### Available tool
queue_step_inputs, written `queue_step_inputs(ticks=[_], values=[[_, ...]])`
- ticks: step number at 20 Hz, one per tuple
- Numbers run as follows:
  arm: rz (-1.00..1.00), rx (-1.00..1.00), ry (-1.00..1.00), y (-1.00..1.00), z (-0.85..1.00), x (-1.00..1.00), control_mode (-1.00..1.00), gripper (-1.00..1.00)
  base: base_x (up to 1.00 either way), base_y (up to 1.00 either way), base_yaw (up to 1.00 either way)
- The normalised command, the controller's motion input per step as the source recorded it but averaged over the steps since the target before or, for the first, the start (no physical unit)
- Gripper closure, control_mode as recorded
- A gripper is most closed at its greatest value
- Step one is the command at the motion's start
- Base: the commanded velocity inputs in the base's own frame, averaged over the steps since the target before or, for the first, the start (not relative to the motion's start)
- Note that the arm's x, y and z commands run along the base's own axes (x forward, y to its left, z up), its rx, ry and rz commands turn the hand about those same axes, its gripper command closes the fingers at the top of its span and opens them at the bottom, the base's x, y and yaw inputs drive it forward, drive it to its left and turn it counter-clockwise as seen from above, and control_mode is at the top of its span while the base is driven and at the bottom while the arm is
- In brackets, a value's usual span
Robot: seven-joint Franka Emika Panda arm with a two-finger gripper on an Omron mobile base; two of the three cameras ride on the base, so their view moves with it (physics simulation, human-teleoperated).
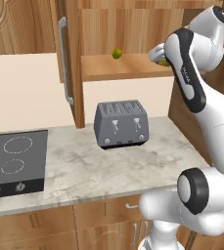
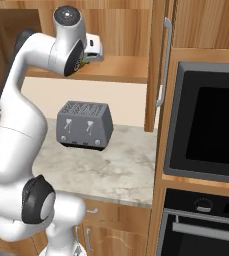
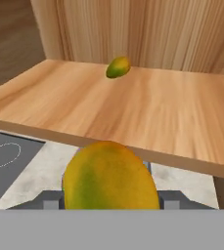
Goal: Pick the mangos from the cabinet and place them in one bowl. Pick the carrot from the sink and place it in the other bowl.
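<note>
Currently logging: my gripper (image 3: 108,205) clamping near mango (image 3: 108,178), fruit sitting between finger tips at front edge of cabinet (image 1: 72,63) plank shelf (image 3: 147,112). Second mango (image 1: 116,53) lying further back on shelf, well apart from held one. Toaster (image 1: 122,124) standing on marble counter (image 1: 84,166) beneath shelf. Cooktop (image 1: 15,161) lying left of toaster.

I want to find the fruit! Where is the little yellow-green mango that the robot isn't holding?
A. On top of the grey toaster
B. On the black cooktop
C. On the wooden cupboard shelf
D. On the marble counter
C: the small oval yellow-green mango lies on the plank shelf of the warm-brown wooden cabinet, above the grey metal toaster.
</note>
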Motion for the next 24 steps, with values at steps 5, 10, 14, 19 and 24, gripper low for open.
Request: queue_step_inputs(ticks=[5, 10, 14, 19, 24], values=[[0.0, 0.0, 0.24, 0.0, -0.01, -0.57, -1.0, 1.0, 0.0, 0.0, 0.0], [0.0, 0.0, 0.18, 0.0, -0.33, -0.59, -1.0, 1.0, 0.0, 0.0, 0.0], [0.0, 0.0, 0.03, 0.0, -0.86, -0.38, -1.0, 1.0, 0.0, 0.0, 0.0], [0.0, -0.07, 0.07, 0.0, -0.63, -0.34, -1.0, 1.0, 0.0, 0.0, 0.0], [0.0, -0.11, 0.22, 0.01, -0.51, -0.06, -1.0, 1.0, 0.0, 0.0, 0.0]])
